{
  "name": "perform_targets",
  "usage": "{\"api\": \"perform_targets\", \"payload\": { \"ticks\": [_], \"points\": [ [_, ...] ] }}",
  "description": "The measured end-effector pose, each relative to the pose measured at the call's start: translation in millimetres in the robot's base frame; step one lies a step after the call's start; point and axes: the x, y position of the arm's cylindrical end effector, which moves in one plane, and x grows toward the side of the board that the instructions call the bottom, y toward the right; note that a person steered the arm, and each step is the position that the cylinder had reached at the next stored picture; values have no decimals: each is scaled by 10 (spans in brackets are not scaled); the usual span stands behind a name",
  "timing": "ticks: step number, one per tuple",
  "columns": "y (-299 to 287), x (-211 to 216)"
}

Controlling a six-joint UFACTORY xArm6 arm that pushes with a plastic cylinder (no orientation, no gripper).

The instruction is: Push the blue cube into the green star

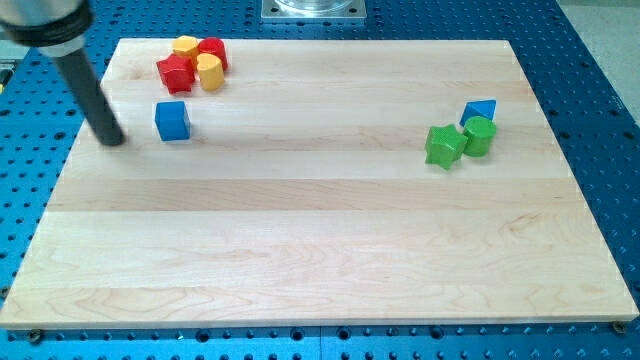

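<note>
The blue cube (pixel 172 120) sits on the wooden board (pixel 320 220) at the upper left. My tip (pixel 112 140) rests on the board a short way to the cube's left, apart from it. The green star (pixel 443 146) lies far across the board at the view's right, touching a green cylinder (pixel 479 136).
A second blue block (pixel 480 110) sits just above the green cylinder. A cluster of two red blocks (pixel 176 72) (pixel 214 52) and two yellow blocks (pixel 186 46) (pixel 209 71) lies above the blue cube near the board's top edge. A blue perforated table surrounds the board.
</note>
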Motion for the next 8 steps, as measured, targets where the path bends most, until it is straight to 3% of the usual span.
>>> {"api": "perform_targets", "payload": {
  "ticks": [2,3,4,6,7,8],
  "points": [
    [1224,-168],
    [1588,-675],
    [1981,-867],
    [2556,-647],
    [2559,-204],
    [2559,-87]
  ]
}}
